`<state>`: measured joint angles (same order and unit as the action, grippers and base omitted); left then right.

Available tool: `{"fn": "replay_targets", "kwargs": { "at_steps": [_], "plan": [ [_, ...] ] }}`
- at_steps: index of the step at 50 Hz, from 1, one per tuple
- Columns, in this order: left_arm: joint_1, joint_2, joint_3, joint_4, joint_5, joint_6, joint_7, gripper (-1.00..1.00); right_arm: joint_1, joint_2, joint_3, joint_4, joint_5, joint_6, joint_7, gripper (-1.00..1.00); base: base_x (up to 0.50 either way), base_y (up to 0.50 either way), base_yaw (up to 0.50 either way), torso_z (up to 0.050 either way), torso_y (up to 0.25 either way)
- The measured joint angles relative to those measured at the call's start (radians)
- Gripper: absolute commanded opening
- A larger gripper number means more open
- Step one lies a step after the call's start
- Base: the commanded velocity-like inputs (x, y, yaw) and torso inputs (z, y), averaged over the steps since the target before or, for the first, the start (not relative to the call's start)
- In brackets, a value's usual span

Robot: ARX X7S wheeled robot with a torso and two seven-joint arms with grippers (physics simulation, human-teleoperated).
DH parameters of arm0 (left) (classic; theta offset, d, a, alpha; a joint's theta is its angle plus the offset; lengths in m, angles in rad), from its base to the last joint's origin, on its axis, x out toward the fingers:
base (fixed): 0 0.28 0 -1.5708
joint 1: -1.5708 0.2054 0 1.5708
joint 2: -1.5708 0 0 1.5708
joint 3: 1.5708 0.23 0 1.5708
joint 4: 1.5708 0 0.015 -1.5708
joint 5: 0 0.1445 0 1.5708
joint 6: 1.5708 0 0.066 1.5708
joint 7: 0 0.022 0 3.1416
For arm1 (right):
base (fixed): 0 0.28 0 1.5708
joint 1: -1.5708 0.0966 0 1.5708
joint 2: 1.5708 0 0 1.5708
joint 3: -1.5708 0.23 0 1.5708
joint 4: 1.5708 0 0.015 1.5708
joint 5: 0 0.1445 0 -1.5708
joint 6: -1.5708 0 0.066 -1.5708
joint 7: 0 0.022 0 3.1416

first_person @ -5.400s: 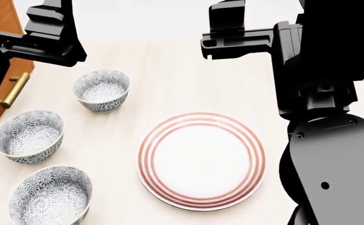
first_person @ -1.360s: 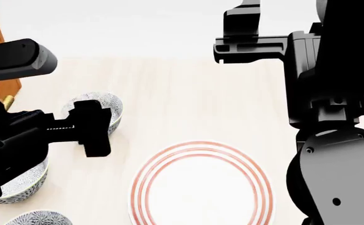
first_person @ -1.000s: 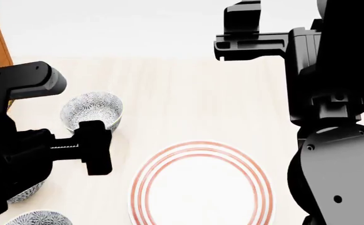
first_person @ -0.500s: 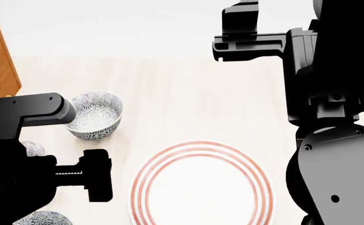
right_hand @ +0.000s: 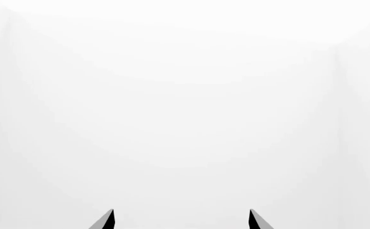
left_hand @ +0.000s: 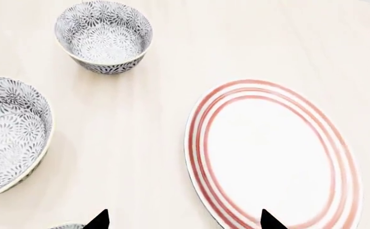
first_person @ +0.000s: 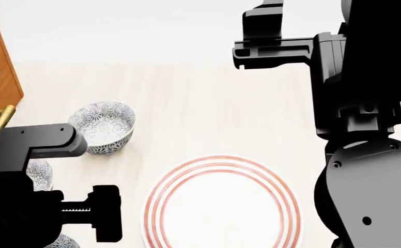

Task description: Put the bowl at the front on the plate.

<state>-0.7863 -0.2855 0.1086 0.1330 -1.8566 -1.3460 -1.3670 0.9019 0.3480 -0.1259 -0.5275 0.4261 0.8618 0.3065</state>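
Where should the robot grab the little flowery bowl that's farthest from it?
The far bowl stands upright with its mouth open upward, so probably pinch its thin rim, coming straight down from above, one finger inside and one outside. Its round, sloping sides would likely slip from a sideways grip.

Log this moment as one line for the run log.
left gripper: open, empty, above table | right gripper: open, raised, idle | plate: bare | bowls: all off plate

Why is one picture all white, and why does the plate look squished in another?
Right wrist view: that camera faces a plain bright surface, so only the right gripper fingertips show. Left wrist view: the camera looks slantwise, stretching the plate into an oval. Head view: the dark arms hide most of two bowls.
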Motion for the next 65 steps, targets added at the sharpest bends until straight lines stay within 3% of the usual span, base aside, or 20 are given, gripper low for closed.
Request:
{"fn": "replay_targets", "kwargs": {
  "at_steps": [65],
  "plan": [
    [0.185, -0.065, 0.098, 0.01, 0.042, 0.063, 0.063, 1.0, -0.025, 0.017, -0.014, 0.015, -0.001, -0.04, 0.014, 1.0, 0.0, 0.0, 0.0, 0.0, 0.0]
  ]
}}
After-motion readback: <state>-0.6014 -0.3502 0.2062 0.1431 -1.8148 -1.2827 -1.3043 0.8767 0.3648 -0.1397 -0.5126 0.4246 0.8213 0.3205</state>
